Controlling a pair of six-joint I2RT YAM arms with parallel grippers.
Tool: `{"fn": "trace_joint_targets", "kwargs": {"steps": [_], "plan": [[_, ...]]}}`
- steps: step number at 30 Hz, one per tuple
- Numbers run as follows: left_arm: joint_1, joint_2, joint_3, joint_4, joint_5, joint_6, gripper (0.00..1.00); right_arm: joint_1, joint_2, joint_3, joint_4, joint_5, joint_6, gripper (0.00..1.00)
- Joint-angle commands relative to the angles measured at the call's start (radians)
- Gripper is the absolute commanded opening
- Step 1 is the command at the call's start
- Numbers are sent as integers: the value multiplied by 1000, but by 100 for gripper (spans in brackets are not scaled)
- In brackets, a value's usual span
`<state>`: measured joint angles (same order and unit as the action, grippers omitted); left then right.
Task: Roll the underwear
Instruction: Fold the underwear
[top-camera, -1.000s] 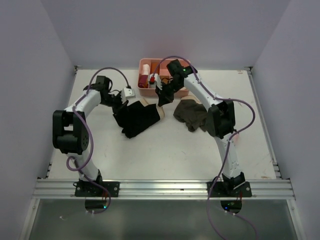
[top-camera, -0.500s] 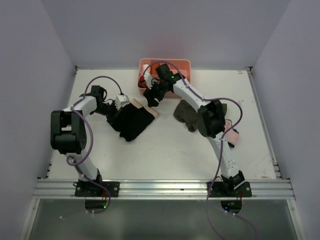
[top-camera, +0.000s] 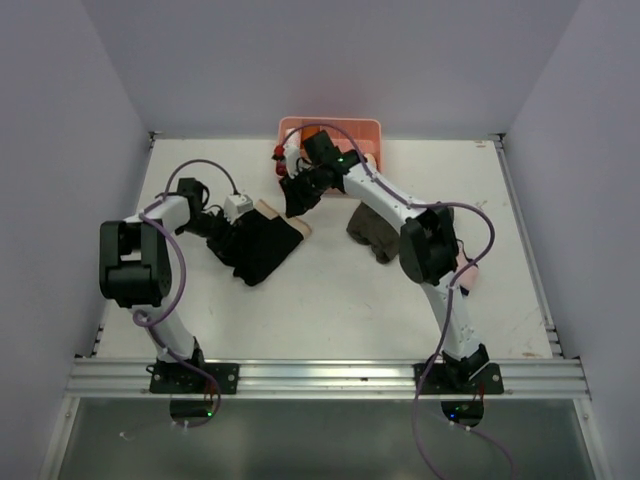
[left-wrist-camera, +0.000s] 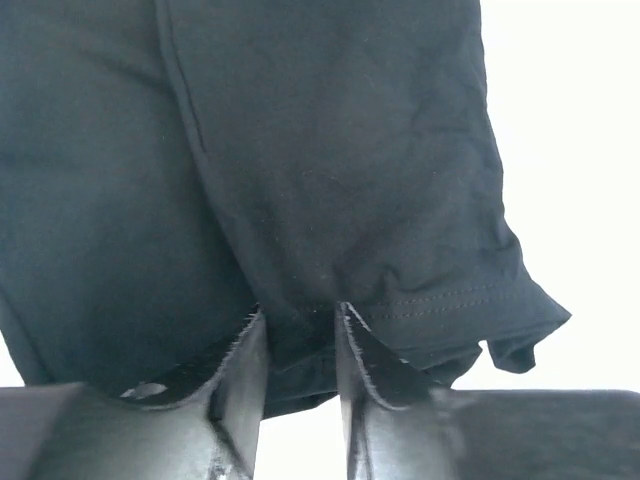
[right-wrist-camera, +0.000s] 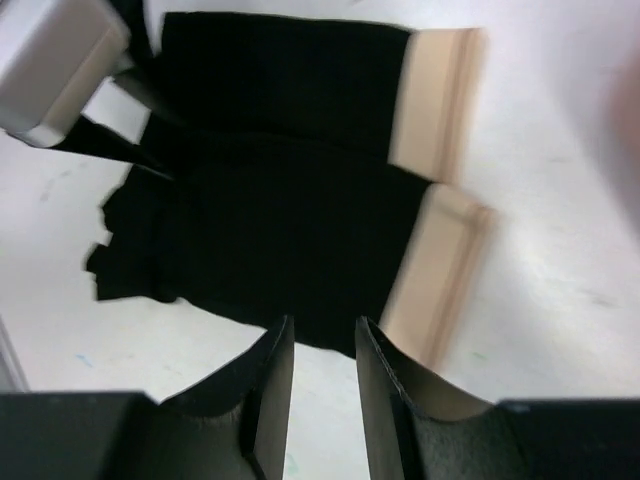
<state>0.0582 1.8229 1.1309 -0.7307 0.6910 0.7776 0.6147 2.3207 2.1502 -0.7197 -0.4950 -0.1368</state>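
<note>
The black underwear (top-camera: 265, 250) lies folded flat on the white table left of centre, its beige-peach waistband (top-camera: 300, 227) at the far-right end. My left gripper (top-camera: 223, 234) is at the underwear's left edge, slightly open around the black cloth (left-wrist-camera: 330, 150), which sits between my fingertips (left-wrist-camera: 298, 318). My right gripper (top-camera: 296, 198) hovers just behind the waistband. In the right wrist view the jaws (right-wrist-camera: 322, 335) stand slightly apart and empty above the underwear (right-wrist-camera: 280, 220), with the waistband (right-wrist-camera: 435, 100) to the right.
A pink basket (top-camera: 368, 127) with small items stands at the back centre. An olive-brown garment (top-camera: 375, 230) lies right of the underwear. A pale pink garment (top-camera: 466, 272) peeks out beside the right arm. Walls enclose the table on three sides.
My left gripper has pulled the underwear a little to the left. My right gripper has moved left and now stands apart from the waistband.
</note>
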Motion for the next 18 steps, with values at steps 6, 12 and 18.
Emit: {"fn": "trace_joint_targets", "kwargs": {"steps": [6, 12, 18], "plan": [[37, -122, 61, 24, 73, -124, 42, 108, 71, -47, 49, -53, 169, 37], [51, -62, 156, 60, 111, -257, 41, 114, 146, -56, -49, -47, 63, 36], [75, 12, 149, 109, 255, -386, 36, 105, 59, -231, -156, -30, -139, 33]]}}
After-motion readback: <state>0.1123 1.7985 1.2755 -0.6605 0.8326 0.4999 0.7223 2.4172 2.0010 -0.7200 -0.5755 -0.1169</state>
